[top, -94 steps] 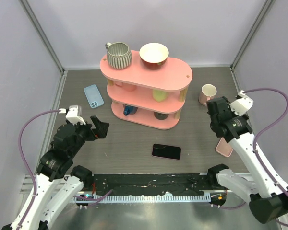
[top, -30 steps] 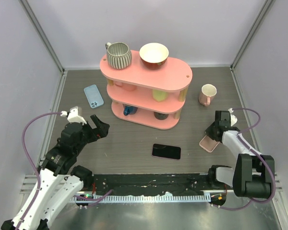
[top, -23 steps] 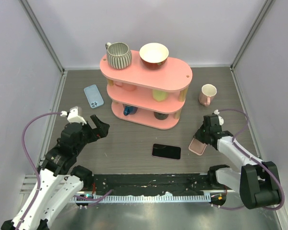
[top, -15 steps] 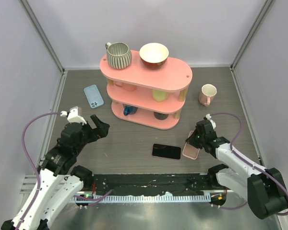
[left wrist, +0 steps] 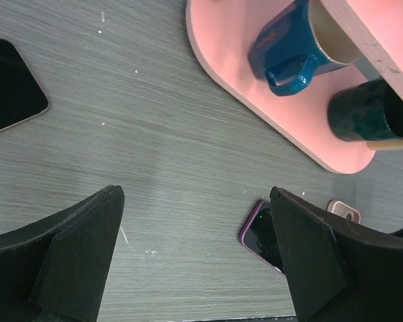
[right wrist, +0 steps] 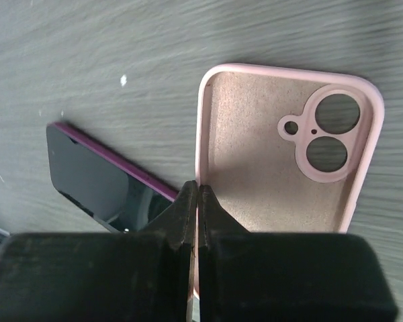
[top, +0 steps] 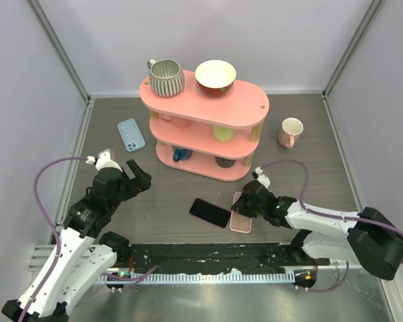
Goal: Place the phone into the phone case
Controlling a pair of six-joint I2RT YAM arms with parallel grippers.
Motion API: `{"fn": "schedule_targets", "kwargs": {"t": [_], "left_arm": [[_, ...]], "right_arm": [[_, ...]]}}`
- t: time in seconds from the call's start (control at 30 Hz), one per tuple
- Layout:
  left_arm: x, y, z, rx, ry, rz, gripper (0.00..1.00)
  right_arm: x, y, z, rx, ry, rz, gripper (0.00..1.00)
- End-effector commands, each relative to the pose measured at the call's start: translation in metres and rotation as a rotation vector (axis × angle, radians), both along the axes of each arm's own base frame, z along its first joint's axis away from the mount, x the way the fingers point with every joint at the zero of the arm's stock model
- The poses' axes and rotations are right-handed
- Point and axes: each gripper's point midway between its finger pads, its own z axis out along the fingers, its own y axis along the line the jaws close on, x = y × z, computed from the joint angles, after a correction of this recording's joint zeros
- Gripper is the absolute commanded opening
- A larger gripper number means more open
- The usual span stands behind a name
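My right gripper [right wrist: 197, 196]: jaws pressed together on the long side wall of the phone case [right wrist: 282, 168], pinching its thin pink rim. The case lies open side up. It has a matte, felt-like lining, rounded corners and two round camera holes in one rounded surround. Phone [right wrist: 97, 178] just beside it: a flat glossy black slab with a purple edge, lying askew. Table [right wrist: 87, 54]: grey, streaked wood grain. My left gripper [top: 136, 178] is well apart, jaws spread wide, holding nothing.
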Motion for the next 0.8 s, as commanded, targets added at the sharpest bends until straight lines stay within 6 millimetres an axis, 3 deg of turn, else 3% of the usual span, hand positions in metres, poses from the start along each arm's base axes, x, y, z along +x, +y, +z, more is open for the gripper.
{"fn": "schedule_targets", "kwargs": {"t": [0.0,0.17,0.3,0.47,0.57,0.63,0.77], "left_arm": [[0.002,0.008,0.011,-0.011,-0.009,0.069,0.94],[0.001,0.013,0.011,-0.040,-0.004,0.124,0.94],[0.001,0.017,0.017,-0.008,-0.018,0.116,0.94],[0.002,0.023,0.019,0.037,-0.055,0.110,0.94],[0.002,0.029,0.017,0.044,-0.058,0.149,0.94],[0.001,0.030,0.018,0.050,-0.054,0.149,0.98],[0.000,0.032,0.025,0.067,-0.069,0.140,1.00]], "right_arm": [[-0.001,0.011,0.001,-0.089,0.005,-0.026,0.01],[0.008,-0.011,0.005,-0.215,-0.058,-0.046,0.08],[0.004,-0.035,0.003,-0.337,-0.081,-0.013,0.16],[0.002,-0.019,0.010,-0.325,-0.122,0.148,0.25],[0.002,-0.011,0.021,-0.339,-0.141,0.240,0.38],[0.008,-0.008,0.036,-0.357,-0.178,0.267,0.56],[0.016,-0.008,0.058,-0.390,-0.248,0.309,0.68]]}}
